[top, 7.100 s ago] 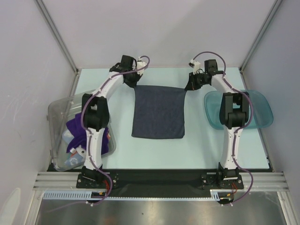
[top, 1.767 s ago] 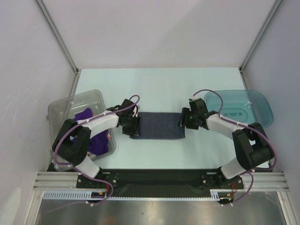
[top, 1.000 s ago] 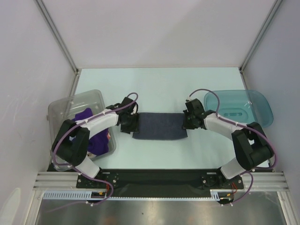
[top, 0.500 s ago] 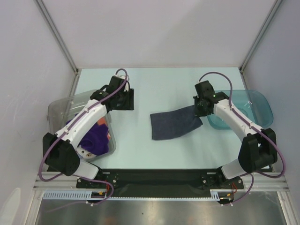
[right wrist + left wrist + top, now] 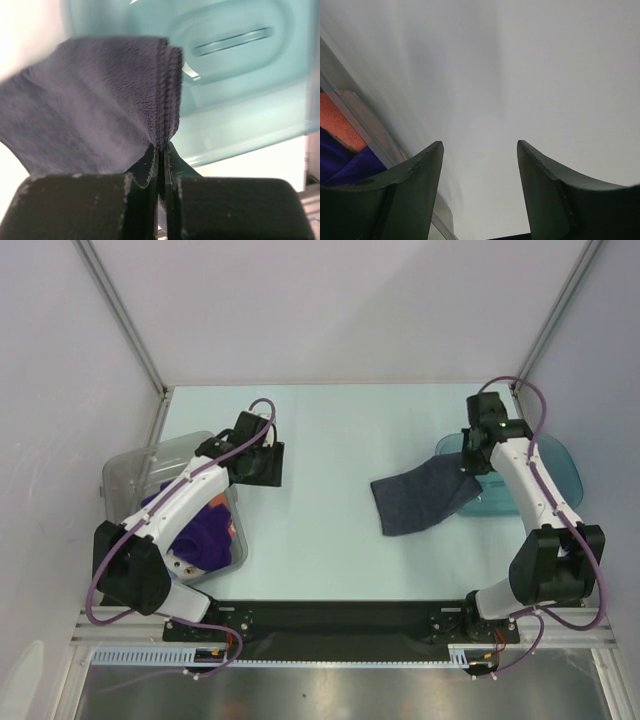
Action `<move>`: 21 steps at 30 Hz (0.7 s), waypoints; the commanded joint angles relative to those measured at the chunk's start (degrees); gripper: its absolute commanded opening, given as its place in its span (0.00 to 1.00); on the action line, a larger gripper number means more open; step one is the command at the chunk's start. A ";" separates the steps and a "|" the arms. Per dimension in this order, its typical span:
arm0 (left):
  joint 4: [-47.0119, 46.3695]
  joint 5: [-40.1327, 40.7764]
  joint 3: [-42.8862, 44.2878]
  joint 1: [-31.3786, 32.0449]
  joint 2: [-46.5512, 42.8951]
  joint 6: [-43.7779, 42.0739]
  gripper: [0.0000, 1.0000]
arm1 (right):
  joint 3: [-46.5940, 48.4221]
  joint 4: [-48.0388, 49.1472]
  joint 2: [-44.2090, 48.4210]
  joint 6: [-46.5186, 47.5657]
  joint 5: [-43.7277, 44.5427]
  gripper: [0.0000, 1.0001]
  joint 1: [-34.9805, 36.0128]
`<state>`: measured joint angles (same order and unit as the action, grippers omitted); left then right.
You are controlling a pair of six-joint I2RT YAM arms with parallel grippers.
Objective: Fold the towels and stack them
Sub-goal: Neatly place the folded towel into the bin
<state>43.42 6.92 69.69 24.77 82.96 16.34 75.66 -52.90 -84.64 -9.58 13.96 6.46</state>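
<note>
Pinching the folded navy towel [image 5: 100,95] by its edge, the right tool [image 5: 161,150] holds it up at the left rim of the teal tray [image 5: 556,456]. One end overlaps the tray and the rest slants down over the surface [image 5: 330,430]. The left tool [image 5: 480,150] hangs spread wide, just beside the clear bin [image 5: 140,465]. Inside the bin, a purple towel [image 5: 205,535] and an orange item [image 5: 337,125] lie bunched.
</note>
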 commanded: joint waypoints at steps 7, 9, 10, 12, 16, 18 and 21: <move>-1.41 -0.33 -1.14 -0.87 -0.17 -1.22 0.67 | 8.97 0.35 -6.31 7.56 5.20 0.00 -12.87; -1.23 -0.33 -0.79 -0.87 0.27 -1.31 0.67 | 10.12 0.35 -8.07 7.74 5.90 0.00 -15.23; -1.06 -0.33 -0.52 -0.87 0.45 -1.31 0.67 | 10.91 0.43 -9.48 7.65 6.26 0.00 -15.94; -0.53 -0.24 0.09 -0.87 0.89 -1.40 0.67 | 12.67 1.48 -10.89 8.00 6.09 0.00 -17.35; 0.00 -2.25 1.06 -0.87 0.72 -1.31 0.67 | 14.07 4.12 -14.31 9.41 6.09 0.00 -19.28; 0.08 -3.31 1.67 -0.87 0.71 -1.31 0.67 | 15.39 4.21 -16.86 9.41 5.73 0.00 -20.60; 1.40 -3.14 3.52 -0.87 0.89 -1.66 0.67 | 15.40 5.53 -18.28 11.17 5.47 0.00 -23.50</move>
<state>44.29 5.13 69.58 24.40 84.01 15.94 88.49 -50.63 -101.84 -0.78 17.54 -14.04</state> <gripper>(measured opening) 0.671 0.033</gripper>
